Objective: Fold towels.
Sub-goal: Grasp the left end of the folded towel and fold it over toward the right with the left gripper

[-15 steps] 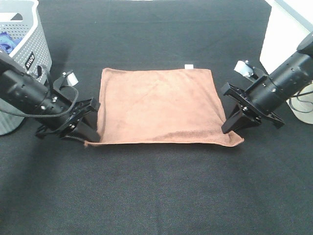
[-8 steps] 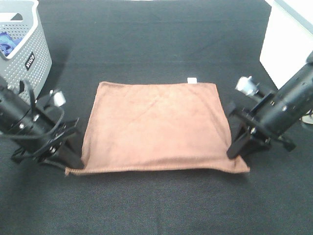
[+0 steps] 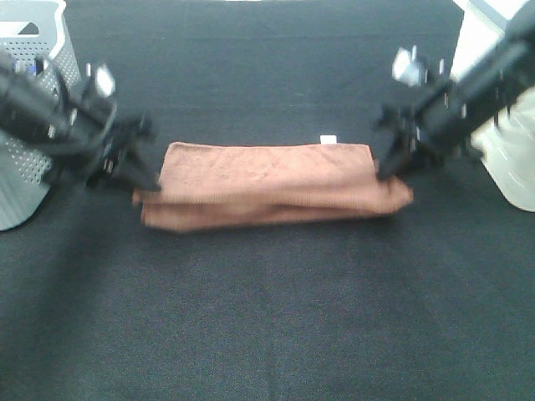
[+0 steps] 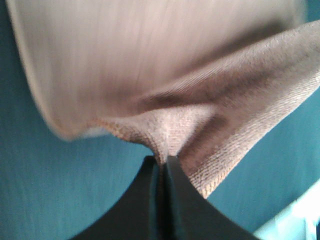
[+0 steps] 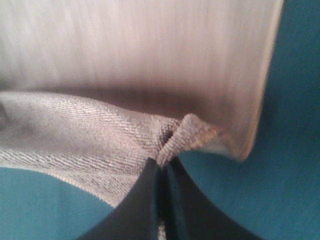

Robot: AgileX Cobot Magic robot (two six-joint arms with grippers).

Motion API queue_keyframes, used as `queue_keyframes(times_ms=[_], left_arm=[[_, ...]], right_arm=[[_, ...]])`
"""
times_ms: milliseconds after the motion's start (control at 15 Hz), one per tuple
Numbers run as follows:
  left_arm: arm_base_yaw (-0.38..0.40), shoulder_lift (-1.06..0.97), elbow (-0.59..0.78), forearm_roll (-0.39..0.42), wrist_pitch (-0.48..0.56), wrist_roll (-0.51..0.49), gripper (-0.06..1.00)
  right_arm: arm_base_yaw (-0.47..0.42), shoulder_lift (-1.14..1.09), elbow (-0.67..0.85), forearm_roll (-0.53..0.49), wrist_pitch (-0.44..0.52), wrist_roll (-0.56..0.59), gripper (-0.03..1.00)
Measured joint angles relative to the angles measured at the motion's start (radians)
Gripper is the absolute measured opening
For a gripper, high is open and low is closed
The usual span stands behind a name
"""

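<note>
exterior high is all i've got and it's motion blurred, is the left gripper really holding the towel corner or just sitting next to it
Observer: The left wrist view shows the left gripper with its jaws closed tight on a bunched corner of the towel. The cloth puckers right at the tips.
Operator: ok and the right side
Observer: The right wrist view shows the right gripper shut the same way. It pinches a hemmed corner that curls over at the tips.
</note>
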Motion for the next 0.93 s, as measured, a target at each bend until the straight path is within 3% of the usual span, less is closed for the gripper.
queue_keyframes(times_ms=[200, 400, 733, 933], left_arm=[[0.0, 0.04, -0.171, 0.035, -0.091, -0.015, 0.0], [0.0, 0.158, -0.319, 0.066, -0.146, -0.015, 0.0], [0.0, 0.339, -0.494, 0.145, -0.151, -0.015, 0.0], [0.0, 0.409, -0.518, 0.153, -0.112, -0.015, 0.0]], right_arm=[[0.0, 0.084, -0.29, -0.043, 0.004, 0.05, 0.0], [0.0, 0.218, -0.469, -0.092, 0.014, 0.083, 0.0], [0.0, 0.397, -0.602, -0.158, 0.006, 0.132, 0.0], [0.0, 0.467, -0.609, -0.174, -0.048, 0.133, 0.0]])
